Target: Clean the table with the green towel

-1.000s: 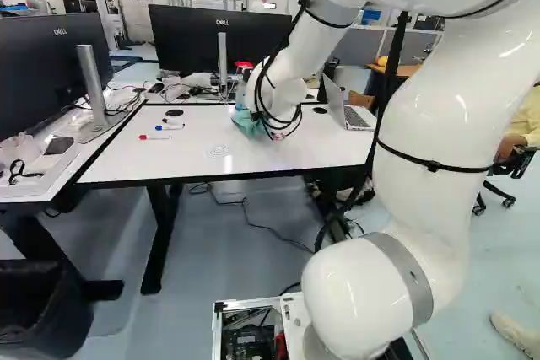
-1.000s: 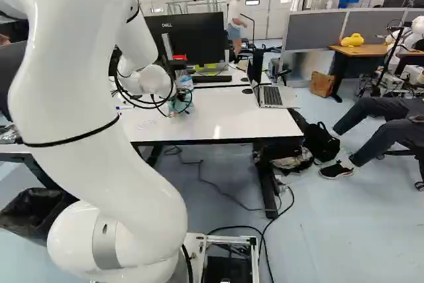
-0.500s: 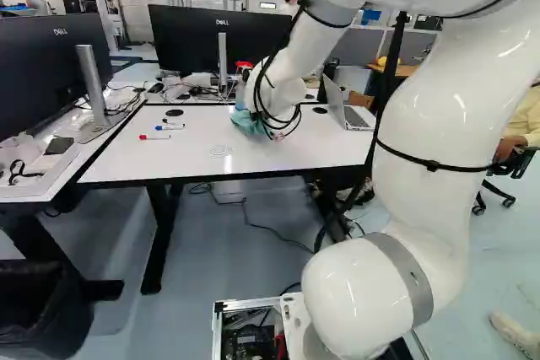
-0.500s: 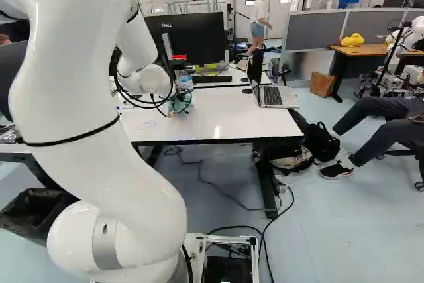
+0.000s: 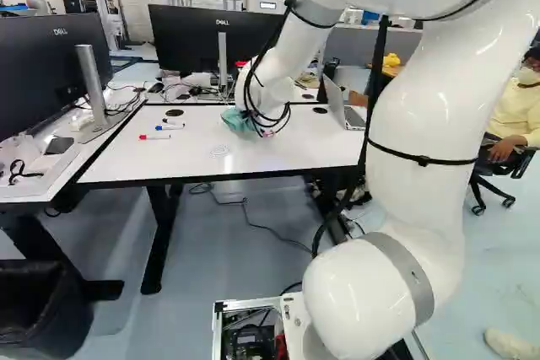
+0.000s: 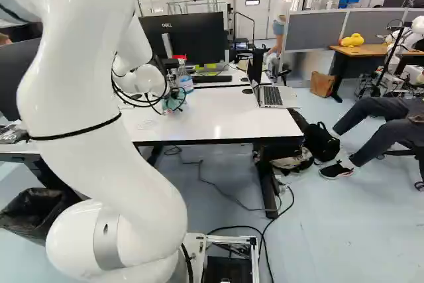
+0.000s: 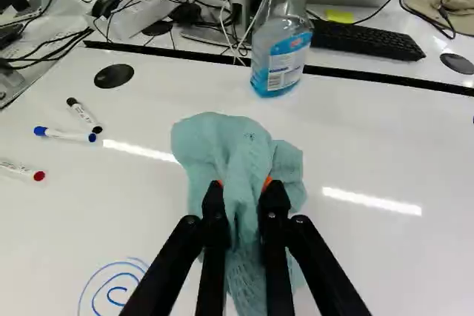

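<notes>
Your jaws stand nearly closed, gripping the green towel (image 7: 241, 152) between their orange pads (image 7: 267, 182), over the white bench (image 5: 152, 159). You see a bottle (image 7: 281, 49) ahead of the towel, three markers (image 7: 67, 135) and a blue spiral (image 7: 116, 288) to one side.

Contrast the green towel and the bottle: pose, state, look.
Green towel: bunched, clamped between the gripper's fingers; bottle: upright on the white table, ungripped.
Towel: limp, opaque cloth; bottle: clear, labelled, with blue liquid inside.
Shared: both have a bluish tint.
</notes>
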### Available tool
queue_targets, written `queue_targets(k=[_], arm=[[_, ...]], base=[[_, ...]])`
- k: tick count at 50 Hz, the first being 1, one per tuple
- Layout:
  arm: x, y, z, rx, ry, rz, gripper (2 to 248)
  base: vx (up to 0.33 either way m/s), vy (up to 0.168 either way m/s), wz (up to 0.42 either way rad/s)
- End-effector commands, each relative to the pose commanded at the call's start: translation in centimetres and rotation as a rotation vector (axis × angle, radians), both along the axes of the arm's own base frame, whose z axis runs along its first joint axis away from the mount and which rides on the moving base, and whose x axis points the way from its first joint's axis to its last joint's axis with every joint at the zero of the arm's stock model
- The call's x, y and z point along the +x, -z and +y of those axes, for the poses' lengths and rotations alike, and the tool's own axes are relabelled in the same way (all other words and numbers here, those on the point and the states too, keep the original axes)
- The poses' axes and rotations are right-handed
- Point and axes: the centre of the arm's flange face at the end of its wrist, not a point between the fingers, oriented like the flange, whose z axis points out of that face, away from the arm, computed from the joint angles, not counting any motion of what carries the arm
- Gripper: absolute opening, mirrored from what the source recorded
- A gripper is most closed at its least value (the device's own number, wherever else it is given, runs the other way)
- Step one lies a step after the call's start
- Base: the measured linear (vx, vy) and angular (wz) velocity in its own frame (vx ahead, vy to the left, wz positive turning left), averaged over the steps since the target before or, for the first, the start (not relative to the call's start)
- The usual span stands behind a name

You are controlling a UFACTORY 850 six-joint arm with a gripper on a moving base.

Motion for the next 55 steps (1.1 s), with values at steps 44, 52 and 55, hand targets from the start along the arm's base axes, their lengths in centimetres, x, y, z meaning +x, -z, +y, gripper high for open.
queue_targets(k=[44, 52, 55], arm=[[-2.0, -0.3, 6.7, 0.013, -0.132, -0.04, 51], [-2.8, 0.2, 7.4, 0.015, -0.151, -0.043, 51], [-3.1, 0.5, 7.6, 0.014, -0.157, -0.041, 51]], base=[[0.0, 0.0, 0.0], [0.0, 0.0, 0.0], [0.0, 0.0, 0.0]])
